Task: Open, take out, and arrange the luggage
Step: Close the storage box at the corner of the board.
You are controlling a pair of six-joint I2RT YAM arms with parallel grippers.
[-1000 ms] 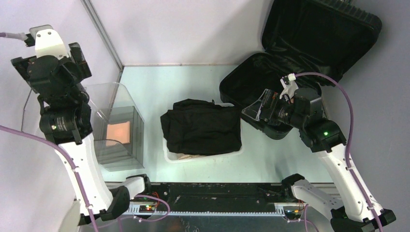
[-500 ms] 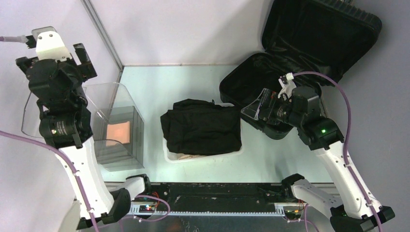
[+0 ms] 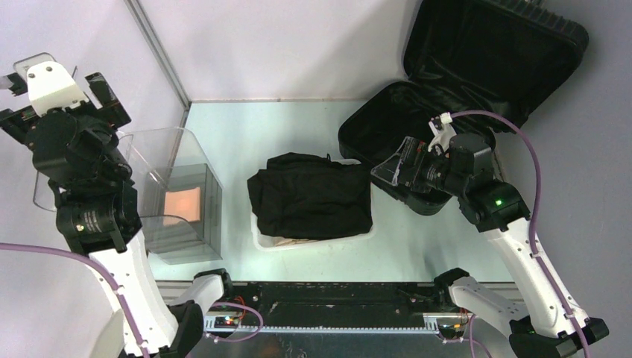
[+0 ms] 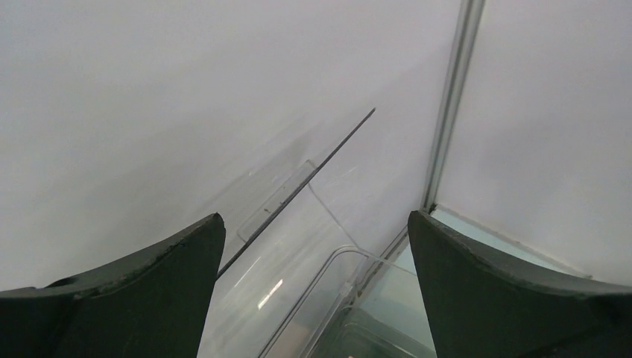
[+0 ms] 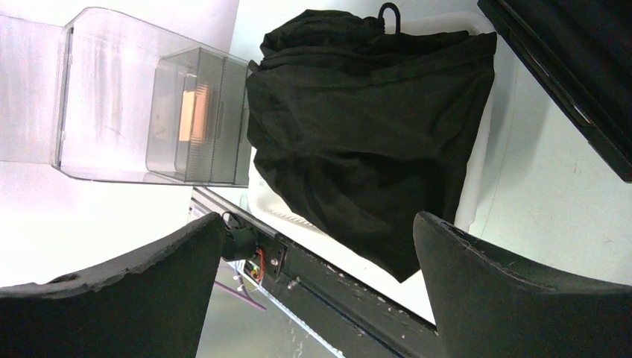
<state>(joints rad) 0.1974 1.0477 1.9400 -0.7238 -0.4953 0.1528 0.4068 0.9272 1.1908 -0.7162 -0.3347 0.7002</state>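
Handling the suitcase (image 3: 447,97): it lies open, lid thrown back, with its near rim just beside your right gripper (image 5: 317,291). I'd judge it stiff, bulky and slick on the ribbed shell, likely too heavy for one arm. Take it by the rim, not the flat face. The black garment (image 5: 373,127) ahead of that gripper lies on the white basket (image 5: 477,186). It's soft, so pinch a fold. The right gripper is spread wide and empty. So is the left gripper (image 4: 313,283), which faces the wall.

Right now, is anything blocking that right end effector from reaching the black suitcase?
Nothing visible does. The right end effector, open, hangs at the luggage's near-left edge. The black garment in the white basket lies on its other side, not between them.
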